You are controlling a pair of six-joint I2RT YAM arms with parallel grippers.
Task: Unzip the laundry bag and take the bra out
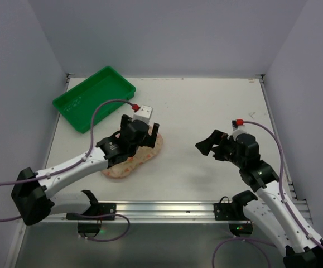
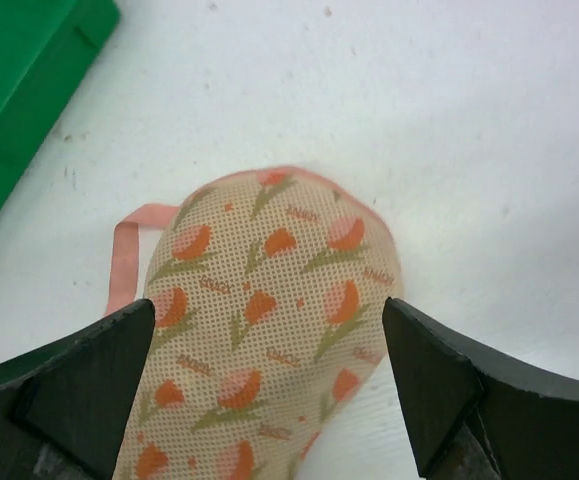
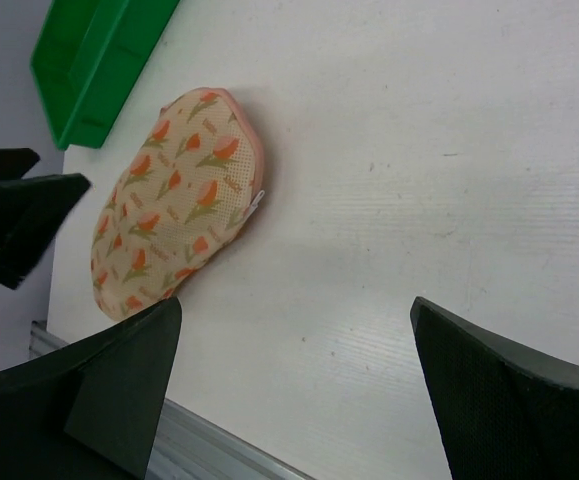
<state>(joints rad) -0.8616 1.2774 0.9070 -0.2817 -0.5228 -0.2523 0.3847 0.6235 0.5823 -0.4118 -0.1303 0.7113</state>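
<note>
The laundry bag (image 1: pixel 143 157) lies closed on the white table at the left, cream with an orange tulip print and pink trim. My left gripper (image 1: pixel 141 135) hovers over its far end, open and holding nothing. In the left wrist view the bag (image 2: pixel 269 290) fills the gap between the two fingers of the left gripper (image 2: pixel 269 370), and its pink loop (image 2: pixel 122 256) lies to the left. My right gripper (image 1: pixel 206 146) is open and empty, to the right of the bag and apart from it. The right wrist view shows the bag (image 3: pixel 174 200), its white zip pull (image 3: pixel 257 200) and the right gripper (image 3: pixel 294 385). The bra is hidden.
A green plastic tray (image 1: pixel 94 97) stands at the back left, behind the bag; it also shows in the left wrist view (image 2: pixel 19 100) and the right wrist view (image 3: pixel 99 60). The table's metal front rail (image 3: pixel 219 450) runs along the near edge.
</note>
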